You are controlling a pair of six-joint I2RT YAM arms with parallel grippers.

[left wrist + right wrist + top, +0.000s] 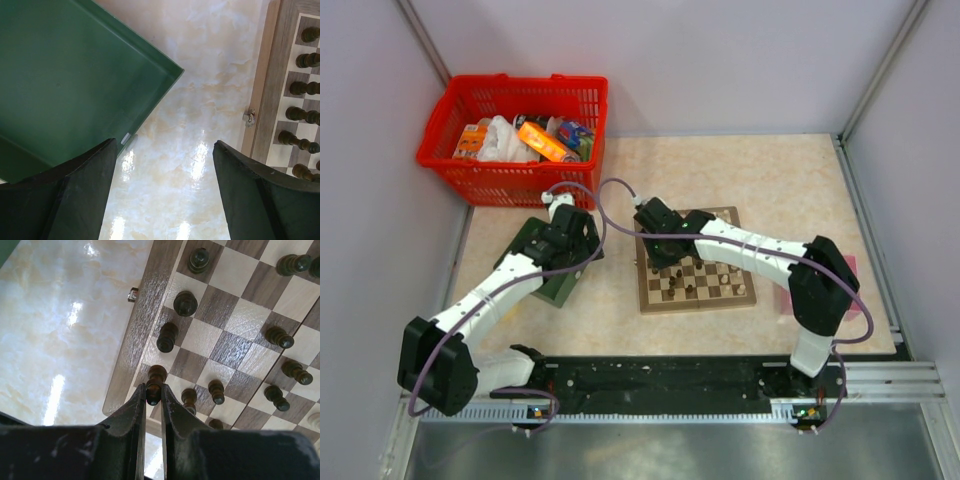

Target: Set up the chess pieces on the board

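My right gripper (153,387) is shut on a dark brown chess piece (156,376) that stands at the left edge of the board (134,342). Several more dark pieces (167,337) stand along the board's left edge and in the row beside it. In the top view the right gripper (656,236) is over the board's far left part (650,300). My left gripper (165,145) is open and empty above bare table between the green tray (75,75) and the board's edge (264,90). A row of dark pieces (305,60) shows there.
A red basket (515,125) full of packets stands at the back left. The green tray (545,265) lies under the left arm. A pink box (850,268) sits right of the board, partly behind the right arm. Walls close in the table.
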